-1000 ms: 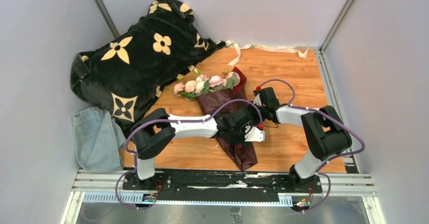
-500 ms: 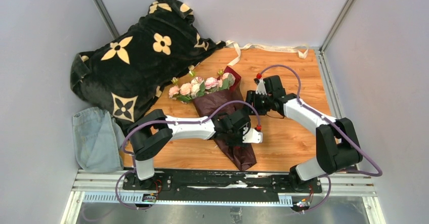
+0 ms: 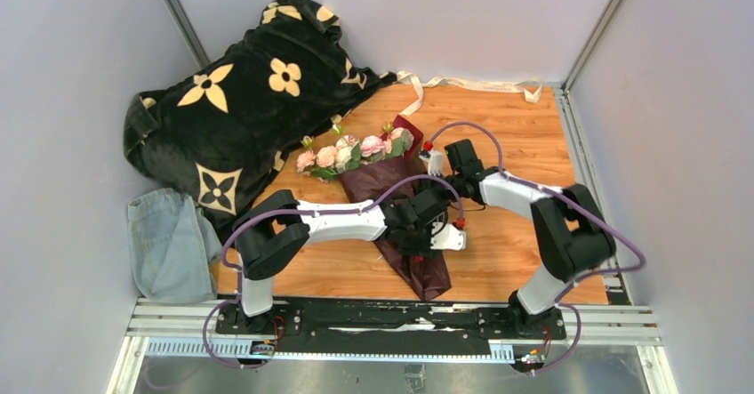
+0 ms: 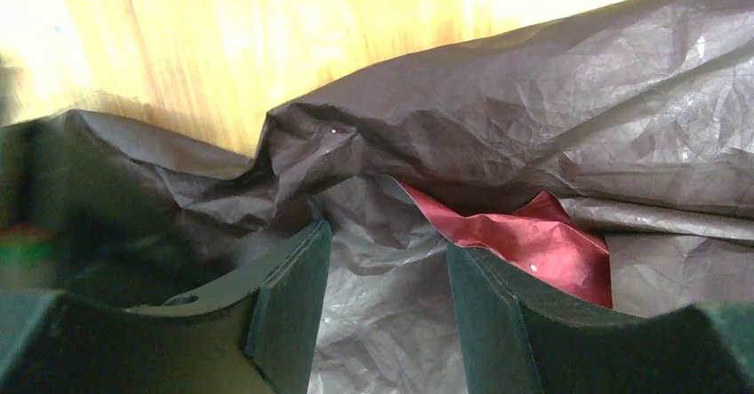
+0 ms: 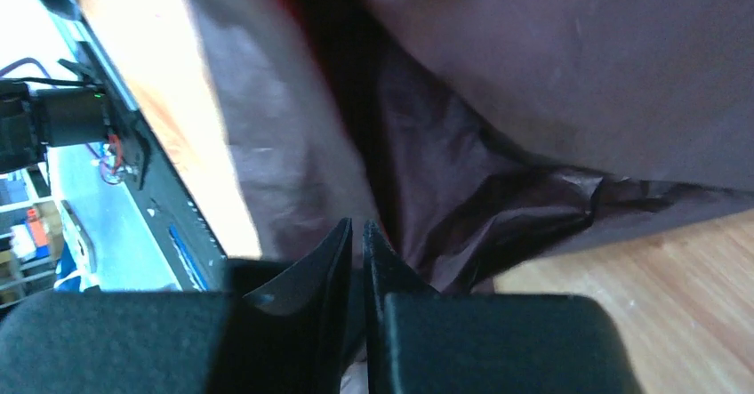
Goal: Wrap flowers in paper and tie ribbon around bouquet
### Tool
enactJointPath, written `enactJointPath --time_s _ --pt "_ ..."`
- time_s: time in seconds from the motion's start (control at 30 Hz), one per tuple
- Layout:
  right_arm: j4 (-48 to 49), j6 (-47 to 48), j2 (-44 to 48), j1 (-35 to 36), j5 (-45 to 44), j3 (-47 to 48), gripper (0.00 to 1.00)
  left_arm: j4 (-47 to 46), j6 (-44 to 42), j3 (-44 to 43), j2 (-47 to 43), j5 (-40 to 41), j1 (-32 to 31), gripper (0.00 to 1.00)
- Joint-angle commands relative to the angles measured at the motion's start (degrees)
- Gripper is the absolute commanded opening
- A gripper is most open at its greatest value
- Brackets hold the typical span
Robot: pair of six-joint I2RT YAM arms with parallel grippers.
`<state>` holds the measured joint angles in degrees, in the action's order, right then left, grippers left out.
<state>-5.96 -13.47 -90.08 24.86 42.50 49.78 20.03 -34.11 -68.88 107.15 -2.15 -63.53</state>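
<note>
The bouquet lies slanted on the table, the flowers at its far end and the maroon paper tapering toward me. My left gripper sits on the middle of the cone. In its wrist view the left gripper has its jaws apart, with crinkled paper filling the gap against both pads. My right gripper is at the cone's right edge. In its wrist view the right gripper is closed to a thin slit on a fold of paper. The ribbon lies loose along the far edge.
A black blanket with cream flower prints is heaped at the back left, its edge close to the flower heads. A blue denim cloth lies at the near left. Bare wooden table lies right of the bouquet.
My right gripper let go, opened and swung out to the right. It has come back to the cone's right edge and closed. The flower end shifted slightly left. The left gripper barely moved.
</note>
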Motion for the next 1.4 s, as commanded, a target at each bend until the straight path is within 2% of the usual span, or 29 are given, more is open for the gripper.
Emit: enactJointPath --time_s 0.0,0.1,0.4,0.53,0.6,0.67,0.8,0.9,1.0,1.37 --pt "-0.64 2.11 -9.88 0.02 -0.74 0.02 0.11 5.54 0.04 -4.47 1.94 0.75 -0.55 0.6" --pt "-0.07 1.34 -13.94 -0.47 -4.51 0.49 0.05 9.11 1.13 -7.36 2.05 -0.75 -1.55 0.6" --pt "2.81 -1.04 -14.94 -2.09 -8.75 -0.8 0.05 21.29 6.63 -20.04 5.15 -10.73 -6.67 0.6" --pt "2.05 -0.77 -15.03 -2.21 -9.13 -0.31 0.04 26.32 9.89 -23.84 2.06 -15.4 -7.1 0.6" --pt "1.97 -0.8 -14.96 -2.26 -9.16 -0.38 0.04 26.51 12.9 -22.68 -0.78 -11.86 -6.18 0.63" --pt "2.36 -1.27 -14.72 -2.21 -9.71 -0.83 0.04 26.26 18.01 -20.79 -2.7 -9.53 -3.41 0.71" --pt "4.15 -2.78 -14.06 -2.19 -11.43 -2.21 0.04 23.57 28.48 -15.14 -3.69 -12.4 3.37 0.78" --pt "4.67 -3.36 -13.66 -2.19 -11.95 -2.54 0.04 23.21 29.48 -13.51 -2.51 -14.17 4.24 0.82" --pt "4.61 -3.49 -13.18 -2.19 -12.44 -2.67 0.04 23.26 30.9 -13.64 -1.07 -18.23 4.28 0.82" --pt "3.28 -2.68 -11.27 -2.19 -14.01 -2.56 0.04 23.29 33.15 -12.2 4.32 -20.55 4.26 0.77"
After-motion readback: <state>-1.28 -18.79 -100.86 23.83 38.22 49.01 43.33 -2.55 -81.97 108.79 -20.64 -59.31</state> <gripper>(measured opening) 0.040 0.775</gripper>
